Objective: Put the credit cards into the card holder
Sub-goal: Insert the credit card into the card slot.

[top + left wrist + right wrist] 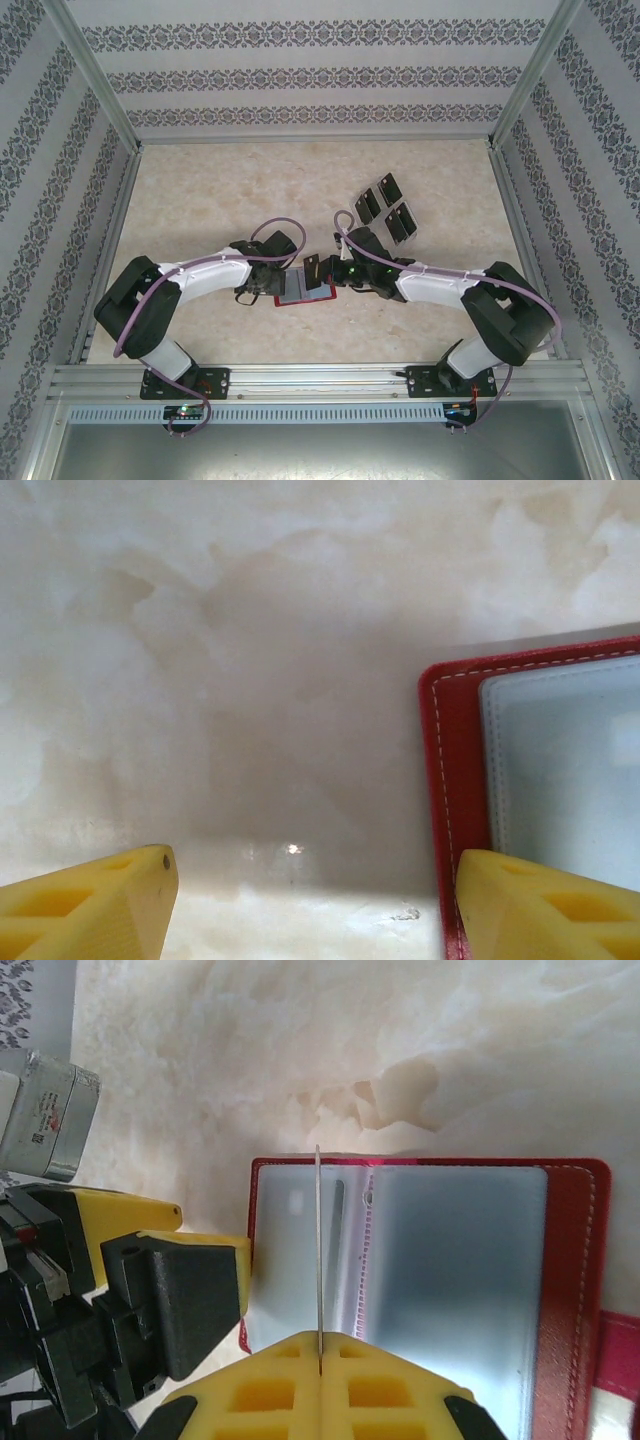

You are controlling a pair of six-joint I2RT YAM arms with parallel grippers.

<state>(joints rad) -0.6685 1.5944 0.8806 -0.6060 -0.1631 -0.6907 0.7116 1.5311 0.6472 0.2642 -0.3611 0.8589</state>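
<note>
Red card holder [318, 293]: open flat on the marble surface [220, 190], between both arms.
Right fingers [270, 1395]: pinched on one card [319, 1250] — edge-on, just above the clear pockets [450, 1270], its edge parallel to the pocket seam.
Left fingers [100, 905]: spread wide, one over the holder's border.
Spare cards [400, 222]: well apart, beyond the right arm.

The card holder [305, 291] lies opened flat on the tabletop [200, 200] at frame centre in the top view, with the left tool [268, 282] at its left edge and the right tool [335, 272] at its right. In the right wrist view, one card [319, 1250] stands on edge between the right tool's pads, over the holder's left part. The loose cards [385, 207] lie grouped on the tabletop, up and right of the holder and apart from it.
</note>
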